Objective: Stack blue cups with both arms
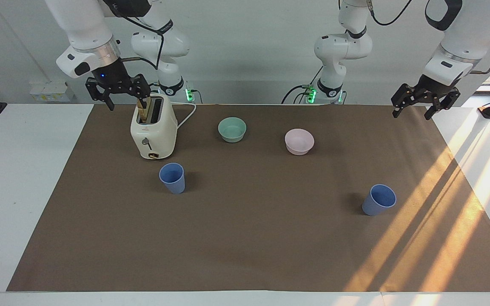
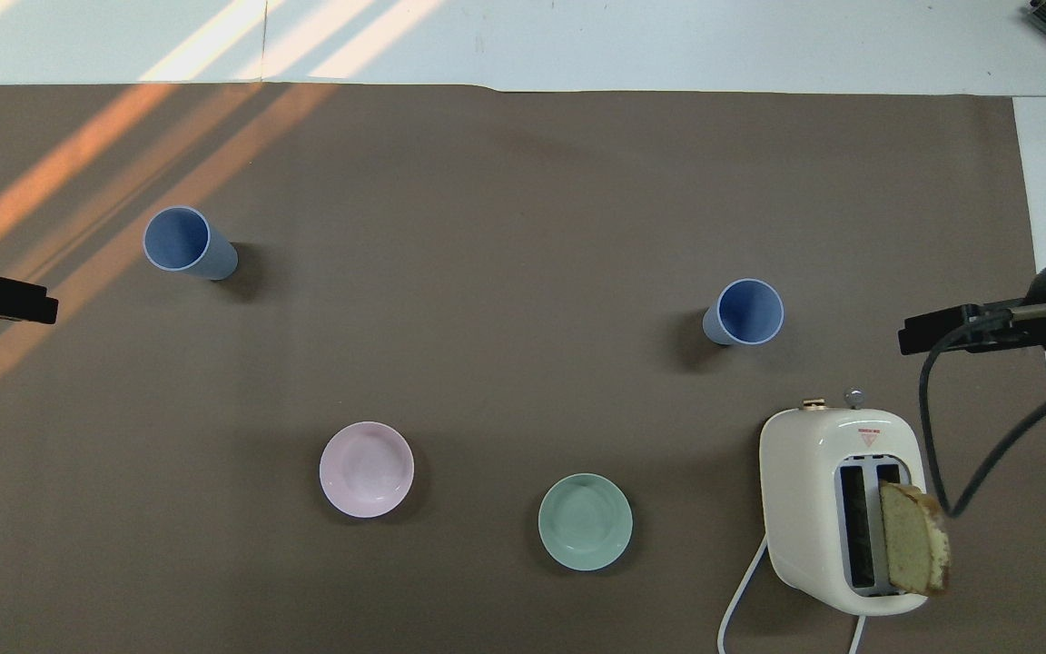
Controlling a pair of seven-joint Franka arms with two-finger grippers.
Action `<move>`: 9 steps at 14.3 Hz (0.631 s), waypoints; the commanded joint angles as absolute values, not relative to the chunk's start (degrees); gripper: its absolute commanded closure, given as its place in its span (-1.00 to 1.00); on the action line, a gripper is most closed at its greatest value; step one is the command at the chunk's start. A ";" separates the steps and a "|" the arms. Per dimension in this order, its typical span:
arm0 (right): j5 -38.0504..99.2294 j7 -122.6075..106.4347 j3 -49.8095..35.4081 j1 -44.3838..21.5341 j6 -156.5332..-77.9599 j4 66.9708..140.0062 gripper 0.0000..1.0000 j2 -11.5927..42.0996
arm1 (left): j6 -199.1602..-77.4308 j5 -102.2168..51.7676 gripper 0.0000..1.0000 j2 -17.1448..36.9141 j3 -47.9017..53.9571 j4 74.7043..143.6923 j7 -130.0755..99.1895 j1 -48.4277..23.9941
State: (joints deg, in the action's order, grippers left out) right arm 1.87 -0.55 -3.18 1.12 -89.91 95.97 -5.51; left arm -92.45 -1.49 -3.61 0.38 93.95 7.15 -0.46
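Note:
Two blue cups stand upright and apart on the brown mat. One cup [image 1: 172,177] [image 2: 745,312] is just farther from the robots than the toaster, toward the right arm's end. The other cup [image 1: 379,199] [image 2: 182,242] stands toward the left arm's end. My right gripper [image 1: 126,103] [image 2: 941,331] is open and empty, raised beside the toaster's top. My left gripper [image 1: 413,113] is open and empty, raised over the mat's edge at its own end; only its tip [image 2: 1,301] shows in the overhead view.
A cream toaster [image 1: 153,131] [image 2: 836,509] holds a slice of bread [image 2: 913,538] in one slot, with its cord trailing toward the robots. A mint-green bowl [image 1: 232,128] [image 2: 585,521] and a pale pink bowl [image 1: 299,141] [image 2: 366,469] sit nearer the robots than the cups.

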 commanded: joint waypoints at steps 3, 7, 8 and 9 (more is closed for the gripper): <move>2.55 -2.29 -3.69 2.20 -90.79 97.38 -1.00 -6.59 | -91.23 -2.02 -1.00 -4.04 0.35 93.43 7.21 0.17; 2.55 -2.29 -3.69 2.20 -90.70 97.47 -1.00 -6.68 | -92.02 -2.02 -1.00 -4.04 0.35 93.43 7.12 0.18; 2.55 -2.29 -3.69 2.20 -90.70 97.47 -1.00 -6.68 | -92.11 -2.02 -1.00 -3.96 0.35 93.43 7.21 0.18; 2.55 -2.29 -3.69 2.20 -90.70 97.47 -1.00 -6.68 | -92.02 -2.02 -1.00 -4.04 0.35 93.43 7.21 0.18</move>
State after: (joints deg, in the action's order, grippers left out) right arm 1.87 -0.56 -3.18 1.12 -89.91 96.00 -5.51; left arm -92.46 -1.49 -3.62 0.07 93.94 7.15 -0.44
